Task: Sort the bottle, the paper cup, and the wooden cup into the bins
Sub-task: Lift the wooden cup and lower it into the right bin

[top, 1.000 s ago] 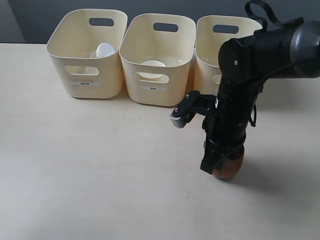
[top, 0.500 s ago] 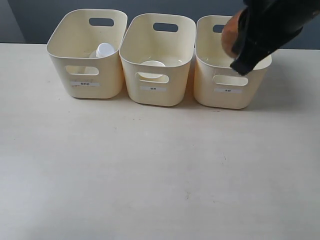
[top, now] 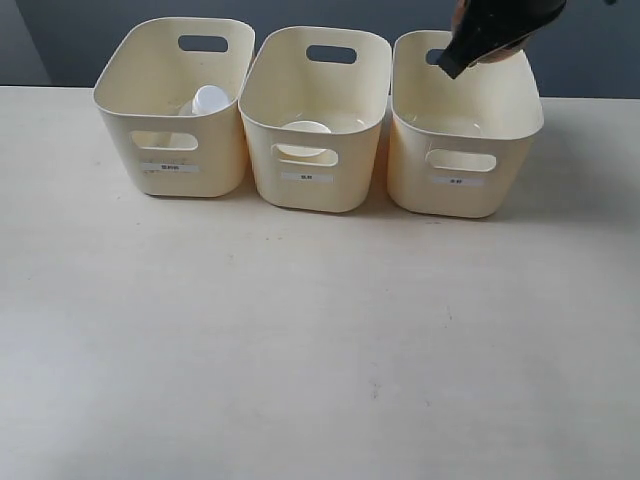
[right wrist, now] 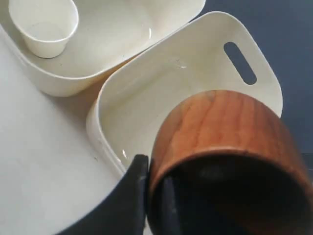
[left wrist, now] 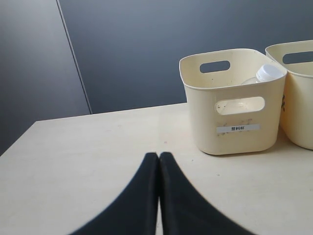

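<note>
Right wrist view: right hand [right wrist: 156, 188] clamps wooden cup [right wrist: 220, 147] above bin [right wrist: 161, 88]; left hand [left wrist: 159, 156] closed, empty.

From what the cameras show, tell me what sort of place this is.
Probably a lab or test bench set up for a sorting trial: three matching labelled bins in a row on a bare pale table, against a plain dark wall, with nothing homely around.

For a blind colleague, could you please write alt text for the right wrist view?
The right gripper holds the wooden cup by its rim, above the empty bin. Beside that bin, another cream bin holds the white paper cup, upright.
</note>
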